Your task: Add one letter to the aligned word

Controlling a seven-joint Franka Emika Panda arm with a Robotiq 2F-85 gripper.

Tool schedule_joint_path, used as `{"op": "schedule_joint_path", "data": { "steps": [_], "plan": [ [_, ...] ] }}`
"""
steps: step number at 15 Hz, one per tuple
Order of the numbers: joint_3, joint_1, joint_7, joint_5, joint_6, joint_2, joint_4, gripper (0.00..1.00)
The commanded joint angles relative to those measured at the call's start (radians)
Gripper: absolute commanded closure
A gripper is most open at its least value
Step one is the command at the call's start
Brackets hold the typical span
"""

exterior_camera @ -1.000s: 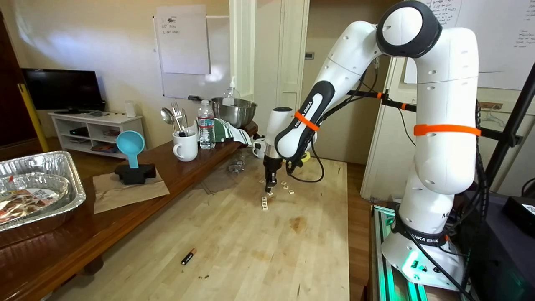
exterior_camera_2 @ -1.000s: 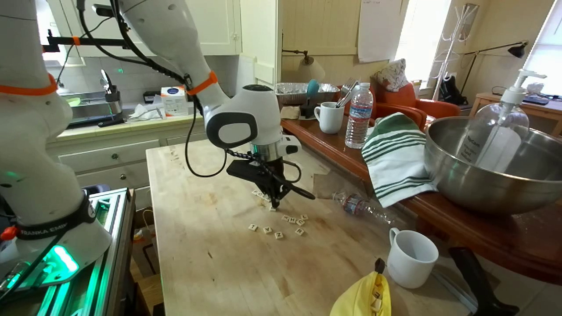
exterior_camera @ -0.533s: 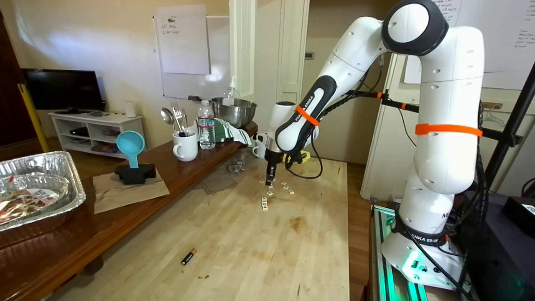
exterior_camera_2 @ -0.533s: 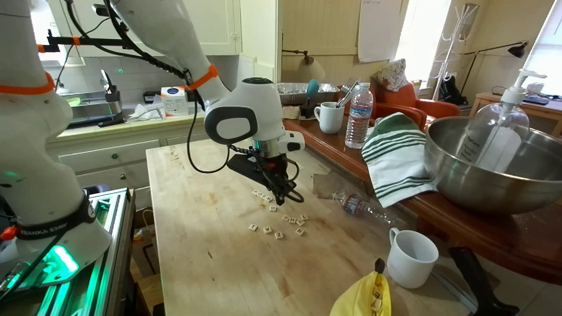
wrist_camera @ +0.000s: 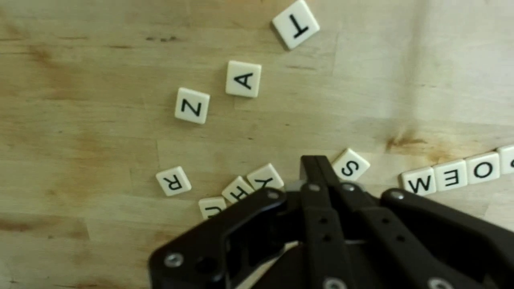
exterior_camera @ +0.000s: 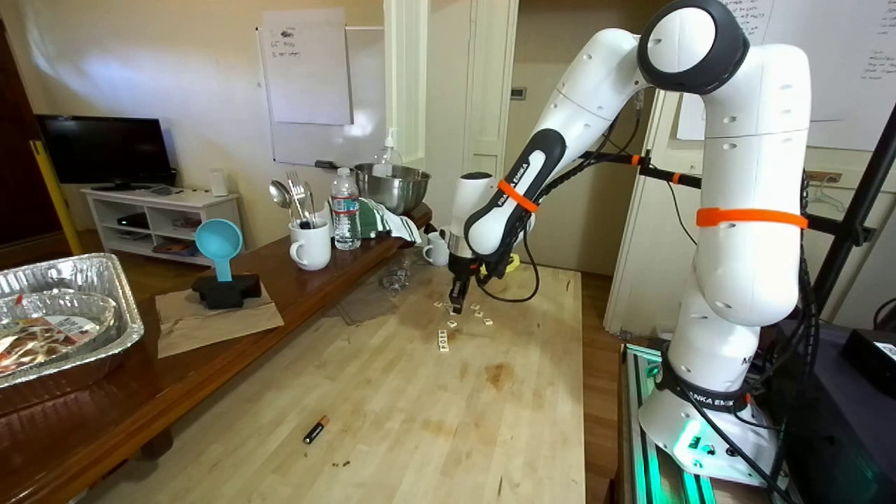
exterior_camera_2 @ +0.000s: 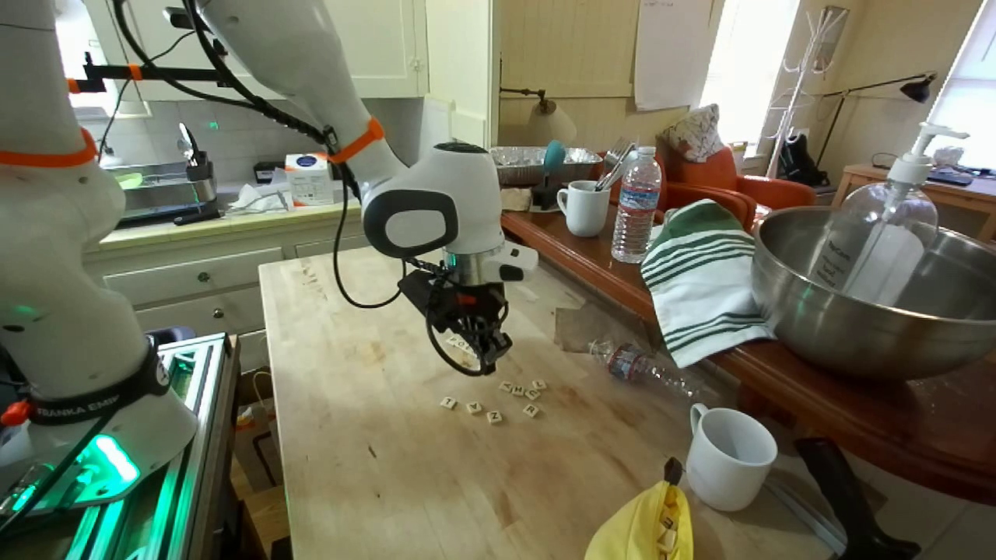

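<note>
1. Gripper (wrist_camera: 316, 158) hung over the table (exterior_camera: 406, 399), fingers (wrist_camera: 309, 172) pressed together: no gap, nothing visible in hold. Clearance was hard to judge even from both exterior views.
2. Word (wrist_camera: 457, 172) was off to one side of the fingers in the wrist view: M tile (wrist_camera: 419, 180), E tile (wrist_camera: 450, 175), O tile (wrist_camera: 482, 167) butted in line, fourth tile (wrist_camera: 506, 159) cut off by the view's edge. Probably POEM, read from the cut end.
3. S tile (wrist_camera: 350, 164) lay just beside the fingers there, between them and the M tile, apart from the word and rotated out of line.
4. Z tile (wrist_camera: 192, 105), A tile (wrist_camera: 243, 79), T tile (wrist_camera: 296, 25) and R tile (wrist_camera: 174, 181) were loose, well apart from the word.
5. Step in hand, my read: lining up on the S tile. Letter wasn't added yet; S would have given POEMS.
6. Next move, my call: nudge it with the joined fingers, or spread, straddle and grip it. Either way it needed a turn to match the word, then a run up to the M tile's free edge.
7. Hard contact could have knocked the word crooked; slow and in line was safer.
</note>
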Motion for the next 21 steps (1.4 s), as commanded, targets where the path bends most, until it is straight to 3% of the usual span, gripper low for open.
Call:
{"op": "schedule_joint_path", "data": {
  "steps": [1,15,21],
  "plan": [
    [0.01,0.016,0.052,0.055,-0.051,0.006,0.011,1.0],
    [0.006,0.029,0.145,0.074,-0.016,0.066,0.043,1.0],
    [0.015,0.025,0.109,0.068,0.002,0.083,0.048,1.0]
  ]
}}
